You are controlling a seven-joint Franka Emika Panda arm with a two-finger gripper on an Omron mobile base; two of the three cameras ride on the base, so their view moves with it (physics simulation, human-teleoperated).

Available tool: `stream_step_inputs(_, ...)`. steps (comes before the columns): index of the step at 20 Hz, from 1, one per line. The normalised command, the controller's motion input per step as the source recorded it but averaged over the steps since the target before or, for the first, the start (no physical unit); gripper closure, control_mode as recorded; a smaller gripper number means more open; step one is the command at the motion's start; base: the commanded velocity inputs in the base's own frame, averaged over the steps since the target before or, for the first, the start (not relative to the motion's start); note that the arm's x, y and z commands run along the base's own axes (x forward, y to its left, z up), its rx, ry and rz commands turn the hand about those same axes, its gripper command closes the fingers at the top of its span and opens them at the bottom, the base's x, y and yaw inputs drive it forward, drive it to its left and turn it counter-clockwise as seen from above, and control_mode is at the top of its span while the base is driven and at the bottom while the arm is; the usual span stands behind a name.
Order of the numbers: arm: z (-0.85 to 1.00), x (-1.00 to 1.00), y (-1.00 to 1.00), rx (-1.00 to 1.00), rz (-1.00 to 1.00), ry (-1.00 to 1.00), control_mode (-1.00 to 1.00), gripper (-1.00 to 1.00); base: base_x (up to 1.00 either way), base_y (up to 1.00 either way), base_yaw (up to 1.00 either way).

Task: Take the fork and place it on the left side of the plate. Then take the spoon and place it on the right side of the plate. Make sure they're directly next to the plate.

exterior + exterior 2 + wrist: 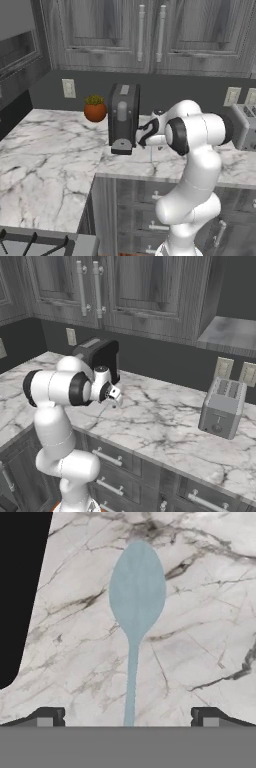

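The hand [128, 716] is spread wide open with nothing in it, hovering right over the spoon [135, 619], which lies flat on the marble worktop [200, 637] with its handle running between the two fingertips [47, 717].

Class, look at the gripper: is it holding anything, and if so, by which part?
Nothing is held. The gripper is open, its fingertips wide apart on either side of the spoon, which lies on the marble counter.
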Motion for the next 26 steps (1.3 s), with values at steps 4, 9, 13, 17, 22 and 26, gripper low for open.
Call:
stream_step_inputs(4, -0.37, 0.0, 0.0, -0.02, 0.0, 0.0, -1.0, -1.0, 0.0, 0.0, 0.0)
stream_step_inputs(9, -0.04, 0.1, 0.0, -0.01, 0.0, 0.0, -1.0, -1.0, 0.0, 0.0, 0.0)
stream_step_inputs(13, -0.12, 0.0, 0.0, 0.0, 0.0, 0.0, -1.0, -1.0, 0.0, 0.0, 0.0)
stream_step_inputs(17, -0.37, -0.09, 0.0, 0.0, 0.0, 0.0, -1.0, -1.0, 0.0, 0.0, 0.0)
stream_step_inputs(22, -0.46, -0.04, 0.0, 0.0, 0.0, 0.0, -1.0, 1.0, 0.0, 0.0, 0.0)
stream_step_inputs(26, -0.49, -0.01, -0.1, 0.0, 0.0, 0.0, -1.0, 1.0, 0.0, 0.0, 0.0)
